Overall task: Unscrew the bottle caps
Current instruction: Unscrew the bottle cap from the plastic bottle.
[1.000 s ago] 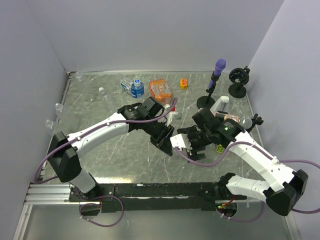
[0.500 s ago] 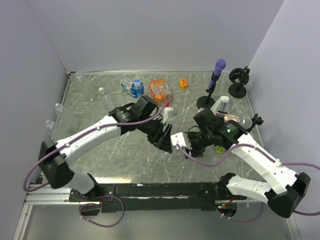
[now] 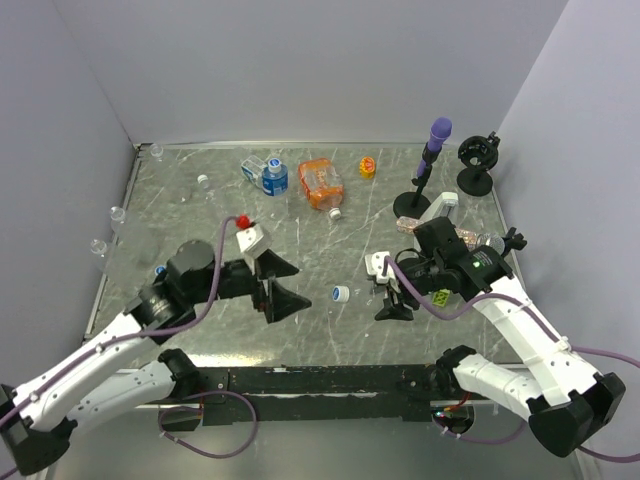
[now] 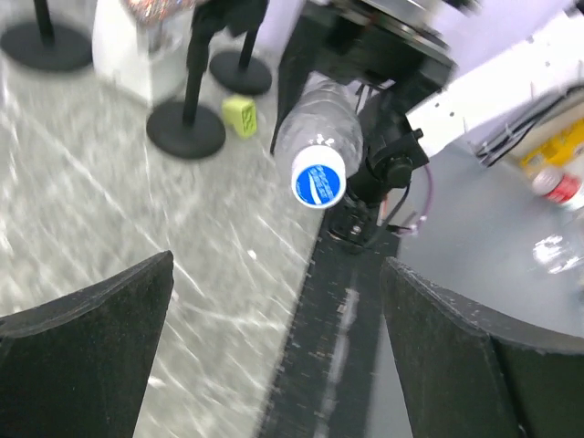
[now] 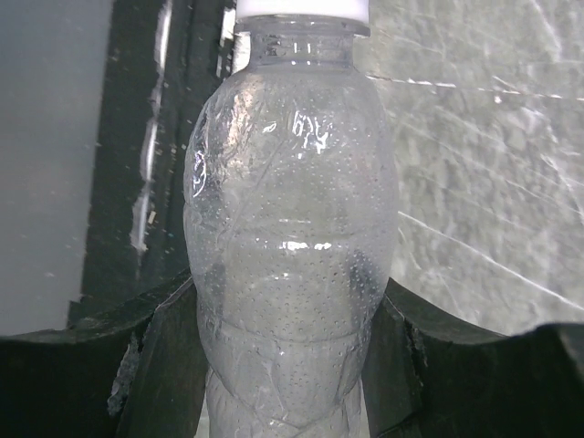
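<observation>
Your right pincer (image 5: 290,365) pinches a clear bottle (image 5: 290,210) around its body, with the white cap (image 5: 303,7) sitting on the neck. Your left pincer (image 4: 278,274) is spread wide and empty above the surface (image 4: 91,192), facing that cap from well apart.

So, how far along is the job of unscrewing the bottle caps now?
Done: no loose cap is clearly visible. In hand: the right gripper clamps a clear bottle, its blue-and-white cap still on and facing the open, empty left gripper. Left: that cap, then the blue-labelled bottle and the orange-labelled bottle at the back, both apparently capped.
</observation>
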`<state>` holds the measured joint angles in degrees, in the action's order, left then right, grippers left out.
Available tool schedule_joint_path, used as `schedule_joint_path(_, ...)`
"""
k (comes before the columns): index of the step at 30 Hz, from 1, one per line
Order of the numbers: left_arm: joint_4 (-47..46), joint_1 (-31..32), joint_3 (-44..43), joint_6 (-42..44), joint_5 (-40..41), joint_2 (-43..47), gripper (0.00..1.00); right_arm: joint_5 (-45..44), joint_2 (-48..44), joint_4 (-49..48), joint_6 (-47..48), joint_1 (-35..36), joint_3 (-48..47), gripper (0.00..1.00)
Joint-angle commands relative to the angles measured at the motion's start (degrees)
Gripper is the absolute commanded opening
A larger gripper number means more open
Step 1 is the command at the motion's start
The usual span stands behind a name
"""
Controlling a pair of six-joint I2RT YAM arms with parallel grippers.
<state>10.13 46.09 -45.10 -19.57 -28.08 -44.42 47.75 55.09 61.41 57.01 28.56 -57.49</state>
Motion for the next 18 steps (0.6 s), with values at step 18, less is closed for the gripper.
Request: schedule_joint_path(18, -22.3, 5.3, 1.2, 13.4, -11.0, -10.0, 0.77, 8.8, 1.7, -2.4, -0.7, -1.7, 1.5, 0.14)
